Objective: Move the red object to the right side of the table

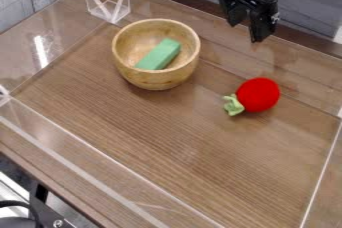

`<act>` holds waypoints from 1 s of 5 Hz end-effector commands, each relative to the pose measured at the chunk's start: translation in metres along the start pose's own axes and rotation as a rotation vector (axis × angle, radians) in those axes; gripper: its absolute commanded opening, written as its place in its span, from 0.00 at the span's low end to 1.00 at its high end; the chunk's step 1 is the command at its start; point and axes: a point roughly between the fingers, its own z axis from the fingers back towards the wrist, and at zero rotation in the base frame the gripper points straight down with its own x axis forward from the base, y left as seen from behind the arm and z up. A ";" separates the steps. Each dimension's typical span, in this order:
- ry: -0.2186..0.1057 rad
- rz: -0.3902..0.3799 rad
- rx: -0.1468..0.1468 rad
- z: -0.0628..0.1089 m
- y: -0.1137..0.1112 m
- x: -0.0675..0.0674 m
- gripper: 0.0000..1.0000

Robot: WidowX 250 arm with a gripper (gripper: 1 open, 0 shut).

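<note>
Round glossy red object (258, 93) (leafy stem) on wood-grain table (160, 152).

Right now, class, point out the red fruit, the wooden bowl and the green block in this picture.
red fruit (258, 93), camera view, middle of its round body
wooden bowl (186, 67), camera view, its right outer wall
green block (160, 54), camera view, middle of its top face

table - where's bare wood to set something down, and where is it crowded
The table is bare across the whole near half, between the front acrylic wall and the wooden bowl. There is also a free strip right of the red object, up to the right wall. It is tighter at the back, around the bowl holding the green block and under the open gripper.
</note>
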 end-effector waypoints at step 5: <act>-0.075 0.269 0.179 0.078 0.087 -0.028 1.00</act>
